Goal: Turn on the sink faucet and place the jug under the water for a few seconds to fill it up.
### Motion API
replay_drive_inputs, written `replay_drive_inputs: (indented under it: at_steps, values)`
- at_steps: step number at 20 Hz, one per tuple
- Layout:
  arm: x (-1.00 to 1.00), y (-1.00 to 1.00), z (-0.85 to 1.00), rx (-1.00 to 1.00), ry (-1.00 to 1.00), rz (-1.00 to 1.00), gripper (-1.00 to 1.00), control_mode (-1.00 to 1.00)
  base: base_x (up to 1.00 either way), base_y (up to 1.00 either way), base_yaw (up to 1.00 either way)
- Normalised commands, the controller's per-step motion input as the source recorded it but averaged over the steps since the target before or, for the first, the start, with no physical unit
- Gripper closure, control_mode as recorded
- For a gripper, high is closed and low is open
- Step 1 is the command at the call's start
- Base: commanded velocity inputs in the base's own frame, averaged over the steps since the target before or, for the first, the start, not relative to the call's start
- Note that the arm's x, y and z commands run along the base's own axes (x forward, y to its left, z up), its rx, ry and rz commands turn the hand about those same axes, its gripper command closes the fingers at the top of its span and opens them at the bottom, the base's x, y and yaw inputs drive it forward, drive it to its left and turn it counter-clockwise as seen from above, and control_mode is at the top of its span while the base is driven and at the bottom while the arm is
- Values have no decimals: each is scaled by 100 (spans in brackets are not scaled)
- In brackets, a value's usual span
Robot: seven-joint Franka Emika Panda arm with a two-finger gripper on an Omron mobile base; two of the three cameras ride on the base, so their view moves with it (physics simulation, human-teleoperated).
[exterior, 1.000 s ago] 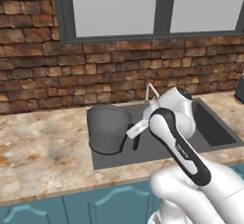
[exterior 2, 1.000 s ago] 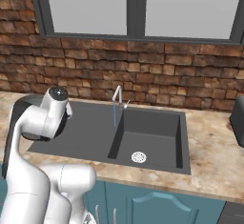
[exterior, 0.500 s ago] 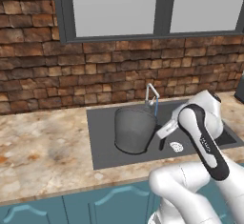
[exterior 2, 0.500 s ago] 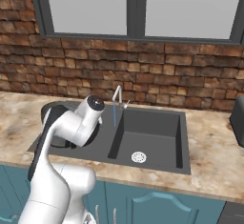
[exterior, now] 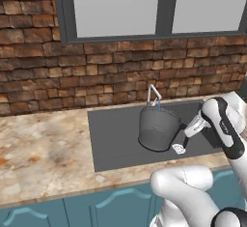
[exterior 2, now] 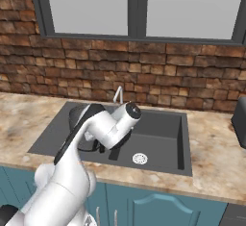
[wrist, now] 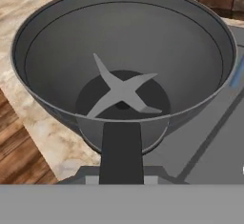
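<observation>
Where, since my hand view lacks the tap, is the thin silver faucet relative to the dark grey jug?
Observer: The thin silver faucet stands behind the dark grey jug, its spout over the far rim.
Operator: Is water running?
Observer: Yes, a thin blue stream drops from the spout into the jug.
Operator: Is the jug set down?
Observer: It looks held above the dark grey sink, with the gripper shut on its black side handle.

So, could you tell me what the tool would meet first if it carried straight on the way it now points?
Most likely the jug itself: the hand view looks along its black handle into the open mouth, so the handle and the wall behind it come first. Depth is hard to judge.
</observation>
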Motion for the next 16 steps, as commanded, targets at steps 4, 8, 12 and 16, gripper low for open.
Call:
replay_drive_inputs:
  at_steps: [4, 8, 12, 16]
  values:
    - [22, -71, -5, -4, 1, 0, 100, -100, 0, 0, 0]
    - [13, -16, -15, -1, 1, 0, 100, -100, 0, 0, 0]
    - [26, 5, 0, -5, 12, -3, 100, -100, 0, 0, 0]
    - [31, 0, 0, 0, 8, -2, 100, -100, 0, 0, 0]
